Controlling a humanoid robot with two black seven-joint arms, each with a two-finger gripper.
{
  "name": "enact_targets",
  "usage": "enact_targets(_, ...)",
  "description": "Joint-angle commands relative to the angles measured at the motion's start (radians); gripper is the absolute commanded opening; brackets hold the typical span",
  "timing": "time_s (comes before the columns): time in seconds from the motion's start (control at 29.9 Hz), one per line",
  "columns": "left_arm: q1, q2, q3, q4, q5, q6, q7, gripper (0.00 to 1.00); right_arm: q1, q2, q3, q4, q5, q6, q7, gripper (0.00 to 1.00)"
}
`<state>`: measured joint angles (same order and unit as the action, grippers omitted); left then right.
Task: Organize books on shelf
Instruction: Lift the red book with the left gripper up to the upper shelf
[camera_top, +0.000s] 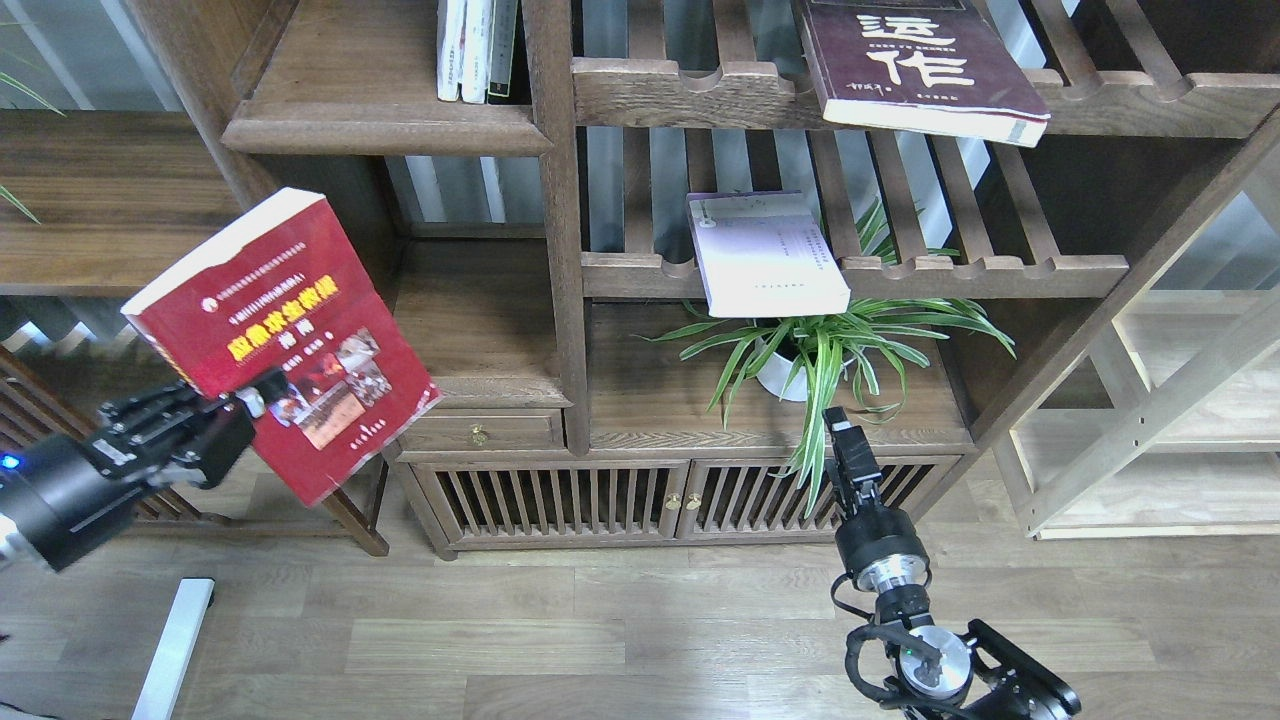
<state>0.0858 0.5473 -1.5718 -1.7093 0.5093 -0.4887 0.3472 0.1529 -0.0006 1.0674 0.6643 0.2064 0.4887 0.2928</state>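
Head view: the red book (285, 340) is held up in the air by the left pincer (245, 405), clamped at the middle of its lower left edge, cover facing out and tilted, well left of the cabinet's middle post. The shelf (385, 125), a flat dark board at upper left, already carries a few upright books (476, 48) at its right end. The maroon book (915, 65) is laid flat on the top slatted rack (690, 95), sticking out over the front rail. The lavender book (765, 255) is parked the same way on the lower rack (1000, 270), right above a potted plant (820, 350). The right pincer (845, 440) is pointed up in front of the plant's leaves, holding nothing; it's seen end-on and dark, so how wide it is can't be told.
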Motion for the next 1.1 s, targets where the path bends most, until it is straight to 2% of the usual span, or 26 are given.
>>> enact_targets(0.0,-0.017,-0.004,-0.053,-0.001,0.046,0.0,0.003,0.06,0.004,0.001,-0.003,-0.006,0.001,0.0,0.0,1.0)
enact_targets(0.17,-0.049,-0.006,-0.103,-0.001,0.06,0.0,0.016,0.06,0.022,0.001,-0.004,-0.009,0.002,0.0,0.0,1.0)
enact_targets(0.37,-0.11,0.003,-0.151,0.005,0.063,0.0,0.075,0.06,0.04,0.001,-0.006,-0.011,0.002,0.0,0.0,1.0)
enact_targets(0.64,-0.173,-0.092,-0.189,0.005,0.094,0.0,0.056,0.05,0.045,0.001,-0.007,-0.022,0.016,0.0,0.0,1.0)
enact_targets(0.77,-0.192,-0.096,-0.203,0.014,0.094,0.0,0.056,0.05,0.05,0.001,-0.006,-0.022,0.016,0.0,0.0,1.0)
enact_targets(1.07,-0.235,-0.087,-0.206,0.031,0.095,0.0,0.084,0.05,0.05,0.001,-0.006,-0.022,0.018,0.0,0.0,1.0)
